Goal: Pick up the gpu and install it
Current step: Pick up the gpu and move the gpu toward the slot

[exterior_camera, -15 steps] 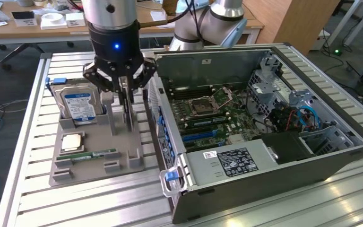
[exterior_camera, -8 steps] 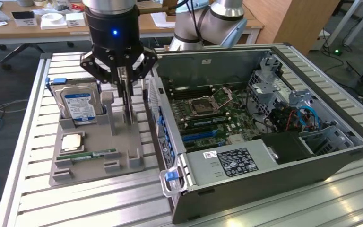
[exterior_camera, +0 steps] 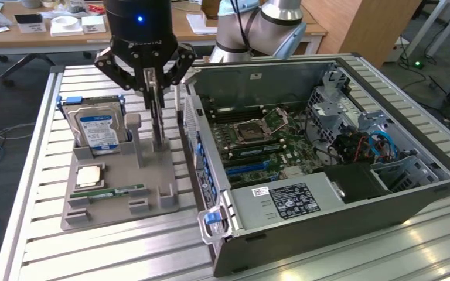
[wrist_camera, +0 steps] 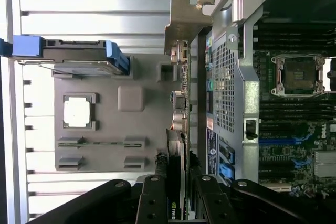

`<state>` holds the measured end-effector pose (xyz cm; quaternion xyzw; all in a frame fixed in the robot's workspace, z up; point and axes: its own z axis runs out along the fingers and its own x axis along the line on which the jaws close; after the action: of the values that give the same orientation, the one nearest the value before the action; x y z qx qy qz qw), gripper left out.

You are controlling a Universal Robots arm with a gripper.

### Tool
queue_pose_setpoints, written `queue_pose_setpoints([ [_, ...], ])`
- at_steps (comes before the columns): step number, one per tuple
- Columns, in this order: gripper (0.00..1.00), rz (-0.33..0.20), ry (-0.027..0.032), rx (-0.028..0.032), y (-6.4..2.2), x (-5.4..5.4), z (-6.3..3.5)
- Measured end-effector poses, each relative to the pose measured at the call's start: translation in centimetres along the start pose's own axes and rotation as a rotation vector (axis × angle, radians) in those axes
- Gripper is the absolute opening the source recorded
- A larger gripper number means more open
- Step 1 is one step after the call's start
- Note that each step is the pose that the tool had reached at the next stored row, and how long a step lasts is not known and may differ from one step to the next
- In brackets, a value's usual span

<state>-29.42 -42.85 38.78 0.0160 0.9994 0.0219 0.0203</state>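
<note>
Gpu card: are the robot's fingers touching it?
Touching. The wrist view shows the fingers clamped against both faces of the gpu.

We found the holder tray (exterior_camera: 135, 171) on the slatted table (exterior_camera: 115, 252), at the exterior view's left of the open computer case (exterior_camera: 327, 208). In the tray, the hard drive (exterior_camera: 98, 130) stood upright at the far end. The CPU (exterior_camera: 89, 174) lay flat nearer the camera, and the RAM stick (exterior_camera: 119, 191) nearer still. The gpu (exterior_camera: 159, 126) stood on edge along the tray's case side, with the gripper (exterior_camera: 154, 88) over its top edge, one finger on each face.
</note>
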Motion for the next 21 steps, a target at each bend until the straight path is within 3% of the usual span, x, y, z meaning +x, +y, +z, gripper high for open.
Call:
queue_pose_setpoints([
  [9,0.26,0.003,-0.0001,0.0002,0.08,-0.1,-1.91],
  [21,0.26,0.005,-0.0003,-0.0002,0.11,-0.1,-2.45],
])
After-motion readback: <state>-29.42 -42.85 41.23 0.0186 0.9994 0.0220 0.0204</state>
